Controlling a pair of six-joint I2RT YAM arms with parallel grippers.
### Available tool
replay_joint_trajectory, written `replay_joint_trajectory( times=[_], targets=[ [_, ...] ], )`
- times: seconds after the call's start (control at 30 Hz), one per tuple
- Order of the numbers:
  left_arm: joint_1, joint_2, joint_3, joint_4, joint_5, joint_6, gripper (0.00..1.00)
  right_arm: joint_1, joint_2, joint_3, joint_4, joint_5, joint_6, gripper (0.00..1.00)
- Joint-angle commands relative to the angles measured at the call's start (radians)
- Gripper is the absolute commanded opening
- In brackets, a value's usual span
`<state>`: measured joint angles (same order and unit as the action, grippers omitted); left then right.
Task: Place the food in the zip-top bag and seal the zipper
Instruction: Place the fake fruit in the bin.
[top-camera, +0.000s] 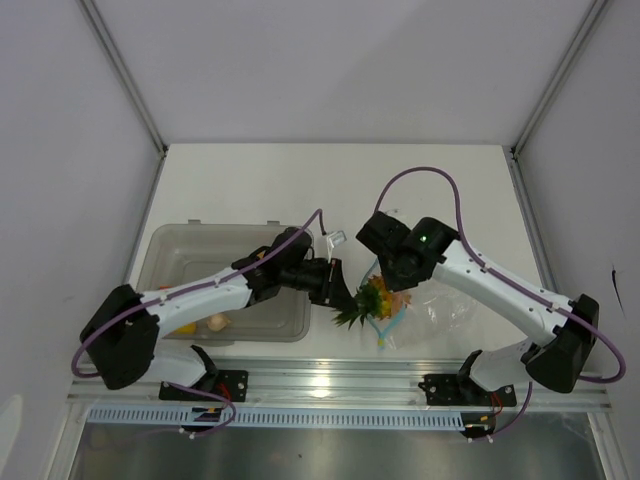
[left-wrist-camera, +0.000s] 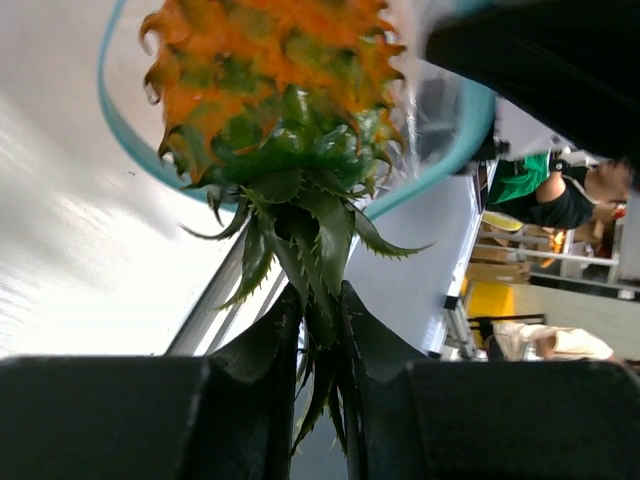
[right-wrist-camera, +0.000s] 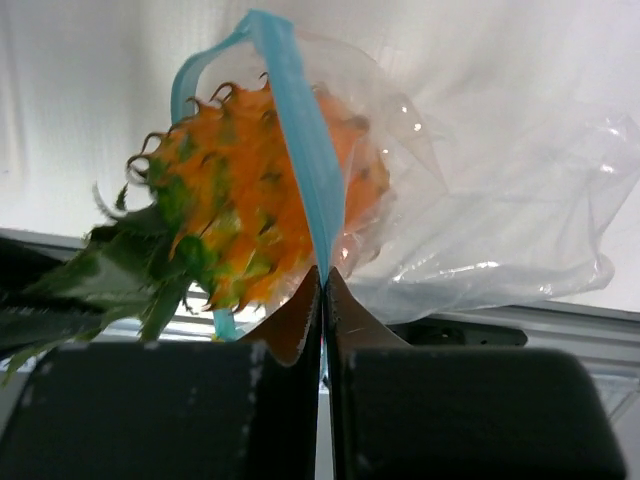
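Note:
My left gripper (left-wrist-camera: 318, 295) is shut on the spiky green leaves of an orange toy pineapple (left-wrist-camera: 275, 75). The fruit's body sits partly inside the mouth of the clear zip-top bag (right-wrist-camera: 500, 210), ringed by the light-blue zipper strip (left-wrist-camera: 440, 150). My right gripper (right-wrist-camera: 322, 275) is shut on the zipper strip (right-wrist-camera: 305, 170) and holds the bag's mouth up. In the top view the pineapple (top-camera: 368, 300) hangs between the left gripper (top-camera: 338, 287) and the right gripper (top-camera: 392, 275), and the bag (top-camera: 435, 315) trails to the right on the table.
A translucent grey tub (top-camera: 185, 262) stands at the left under my left arm, with a yellow piece and a pale piece (top-camera: 216, 322) near its front edge. A metal rail (top-camera: 340, 380) runs along the table's near edge.

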<state>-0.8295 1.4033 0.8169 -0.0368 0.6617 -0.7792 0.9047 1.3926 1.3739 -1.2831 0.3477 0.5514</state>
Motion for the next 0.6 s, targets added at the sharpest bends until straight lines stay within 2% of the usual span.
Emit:
replay_joint_trajectory(
  times=[0.0, 0.13, 0.2, 0.3, 0.37, 0.43, 0.5, 0.57],
  targets=[
    [-0.010, -0.174, -0.080, 0.164, 0.050, 0.081, 0.17, -0.010, -0.044, 0.025, 0.050, -0.084, -0.004, 0.00],
    [-0.010, -0.257, -0.166, 0.251, 0.037, 0.090, 0.14, -0.029, -0.076, 0.036, 0.091, -0.208, -0.021, 0.00],
    [-0.010, -0.245, -0.153, 0.224, 0.000, 0.083, 0.10, -0.044, -0.086, 0.033, 0.117, -0.271, -0.024, 0.00],
    [-0.017, -0.115, -0.037, 0.117, -0.013, 0.054, 0.01, -0.053, -0.087, 0.031, 0.157, -0.335, -0.028, 0.00],
    [-0.037, -0.054, 0.040, 0.080, -0.026, 0.028, 0.01, -0.055, -0.080, 0.037, 0.177, -0.372, -0.027, 0.00],
    [-0.078, 0.025, 0.161, -0.033, -0.062, 0.034, 0.01, -0.055, -0.067, 0.039, 0.189, -0.398, -0.024, 0.00],
    [-0.111, 0.055, 0.200, -0.046, -0.102, 0.035, 0.00, -0.056, -0.066, 0.036, 0.212, -0.411, -0.019, 0.00],
    [-0.122, 0.080, 0.199, 0.008, -0.128, 0.009, 0.01, -0.061, -0.063, 0.030, 0.218, -0.411, -0.016, 0.00]
  ],
)
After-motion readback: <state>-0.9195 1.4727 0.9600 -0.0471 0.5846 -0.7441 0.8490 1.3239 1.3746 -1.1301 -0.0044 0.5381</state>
